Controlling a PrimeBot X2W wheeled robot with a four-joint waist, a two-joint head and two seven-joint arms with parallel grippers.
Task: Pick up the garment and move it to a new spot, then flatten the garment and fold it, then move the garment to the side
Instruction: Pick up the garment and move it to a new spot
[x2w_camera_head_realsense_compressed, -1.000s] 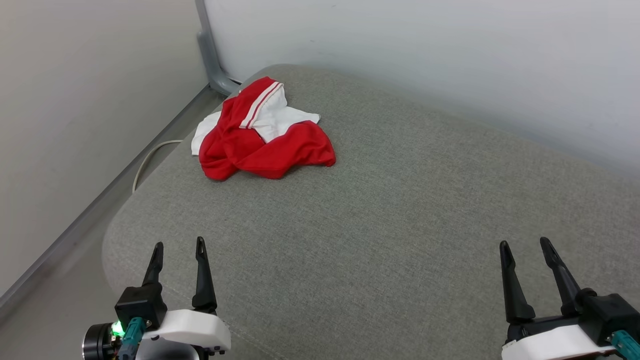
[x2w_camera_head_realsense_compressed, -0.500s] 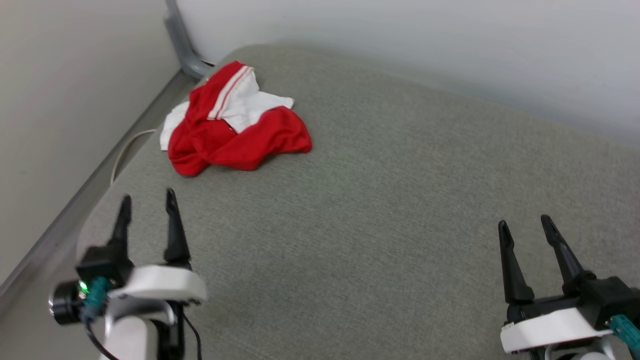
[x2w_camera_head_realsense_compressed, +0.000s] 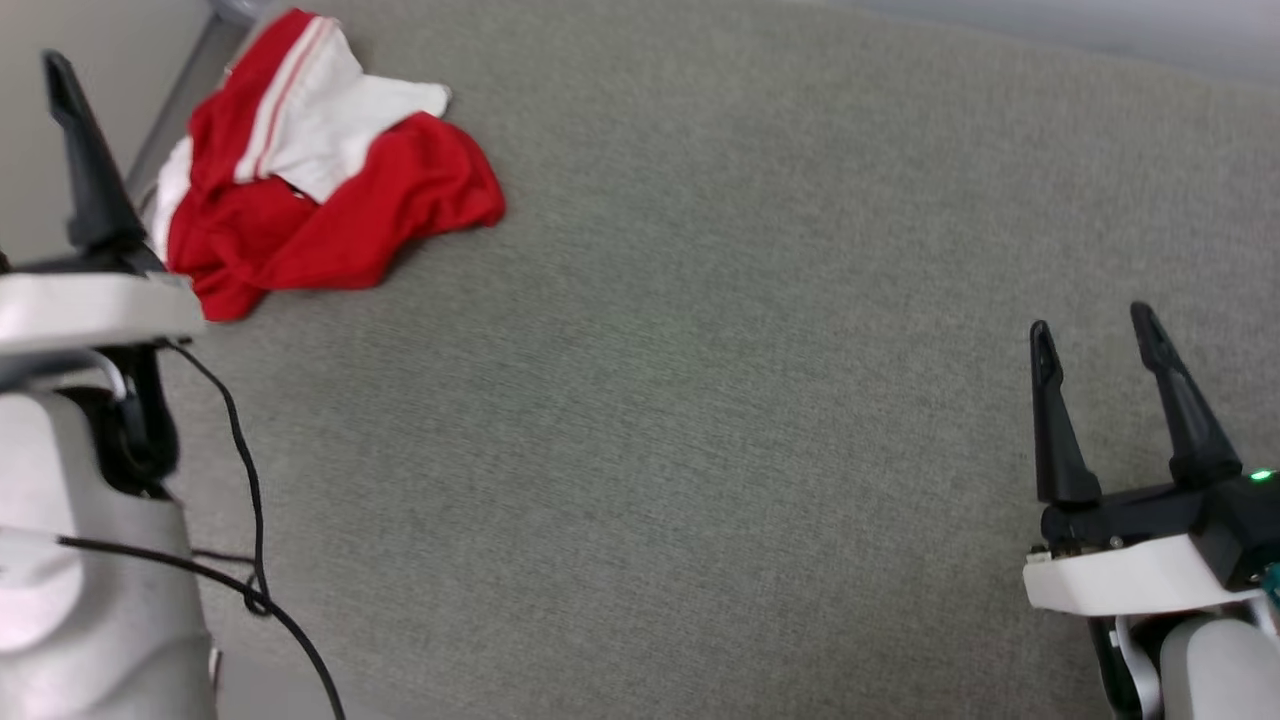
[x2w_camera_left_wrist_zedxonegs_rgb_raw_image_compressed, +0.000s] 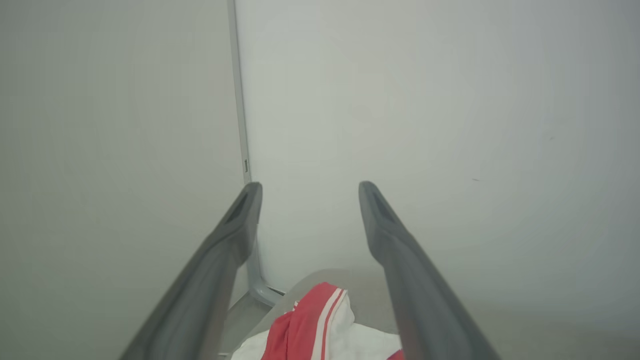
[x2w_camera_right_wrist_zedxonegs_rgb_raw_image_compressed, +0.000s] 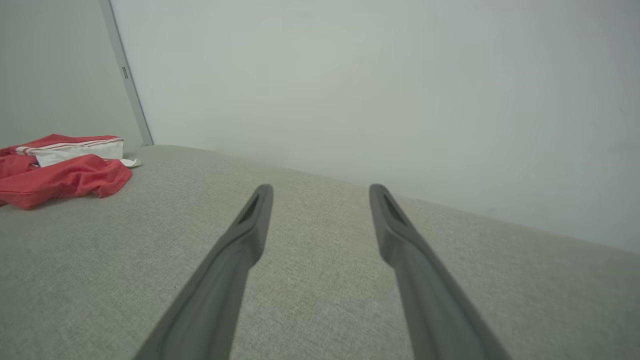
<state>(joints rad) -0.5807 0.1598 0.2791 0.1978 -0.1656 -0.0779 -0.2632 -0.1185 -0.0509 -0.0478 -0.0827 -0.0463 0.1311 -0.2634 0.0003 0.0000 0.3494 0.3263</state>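
Here we go: our head tips down and the whole picture slides, so the garment only seems to drift up and left. It lies where it lay, crumpled in a red-and-white heap at the far left corner of the grey cushion, close to the wall.

What truly moves is our left gripper. A second ago it was low at the cushion's near edge; now it is up and forward, just beside the heap's left side, fingers spread wide and empty. From its wrist we look over the striped trim toward the corner, so it sits high, not yet down on the cloth.

Our right gripper waits on the right, well apart from the shirt, fingers likewise apart, holding nothing.

So the pick-up is only opening: nothing grasped, nothing flattened or folded. We judge the left arm must dip onto a fold before closing.
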